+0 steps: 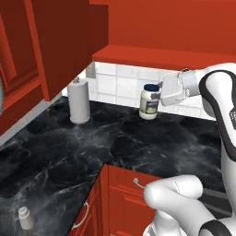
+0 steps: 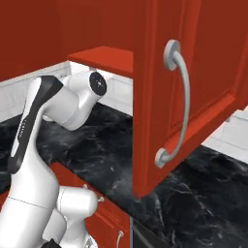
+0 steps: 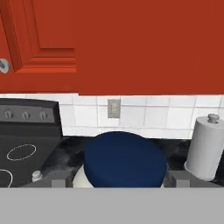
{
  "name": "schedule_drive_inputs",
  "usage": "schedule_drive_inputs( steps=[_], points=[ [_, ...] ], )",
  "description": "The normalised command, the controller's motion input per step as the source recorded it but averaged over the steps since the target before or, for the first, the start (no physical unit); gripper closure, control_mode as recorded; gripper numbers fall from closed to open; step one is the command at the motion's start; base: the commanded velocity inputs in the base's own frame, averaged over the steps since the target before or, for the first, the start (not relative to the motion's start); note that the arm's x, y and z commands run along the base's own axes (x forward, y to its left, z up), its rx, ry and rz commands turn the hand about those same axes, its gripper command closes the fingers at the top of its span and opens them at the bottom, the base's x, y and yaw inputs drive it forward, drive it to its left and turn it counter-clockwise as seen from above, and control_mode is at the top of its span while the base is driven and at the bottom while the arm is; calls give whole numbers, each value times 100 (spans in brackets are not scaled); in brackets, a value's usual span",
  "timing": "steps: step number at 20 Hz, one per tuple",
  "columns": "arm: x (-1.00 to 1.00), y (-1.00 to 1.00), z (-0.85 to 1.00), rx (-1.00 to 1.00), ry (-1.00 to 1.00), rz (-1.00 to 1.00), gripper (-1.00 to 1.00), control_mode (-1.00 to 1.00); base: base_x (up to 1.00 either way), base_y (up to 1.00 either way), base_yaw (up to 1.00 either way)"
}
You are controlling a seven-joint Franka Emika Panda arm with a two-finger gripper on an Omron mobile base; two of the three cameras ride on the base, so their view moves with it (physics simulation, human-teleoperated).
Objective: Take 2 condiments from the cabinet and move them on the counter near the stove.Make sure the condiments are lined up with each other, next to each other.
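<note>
While the gripper (image 1: pixel 154 97) openly straddles the upright jar (image 1: pixel 149 102) below its blue lid (image 3: pixel 125 158) | shaker (image 3: pixel 36 176) sits beside stove (image 3: pixel 26 144) | counter (image 1: pixel 138 143) directly beneath jar.

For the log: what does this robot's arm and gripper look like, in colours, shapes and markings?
The arm is glossy white with rounded, tube-like links and black bands at the joints. One joint ends in a round white cap with a small dark centre and dots. The gripper is a boxy, pale grey-white block on a short grey wrist. No loose cables show, and no readable markings.
</note>
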Motion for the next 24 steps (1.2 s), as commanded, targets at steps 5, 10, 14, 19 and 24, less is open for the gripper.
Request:
schedule_drive_inputs(
  steps=[5, 10, 14, 19, 24],
  points=[
    [0, 0, 0, 0, 0, 0, 100, 100, -32, 0, 56],
    [0, 0, 0, 0, 0, 0, 100, 100, -26, 0, 54],
    [0, 0, 0, 0, 0, 0, 100, 100, -22, 0, 49],
    [0, 0, 0, 0, 0, 0, 100, 100, -19, -9, 42],
    [0, 0, 0, 0, 0, 0, 100, 100, -44, -4, 34]
  ],
)
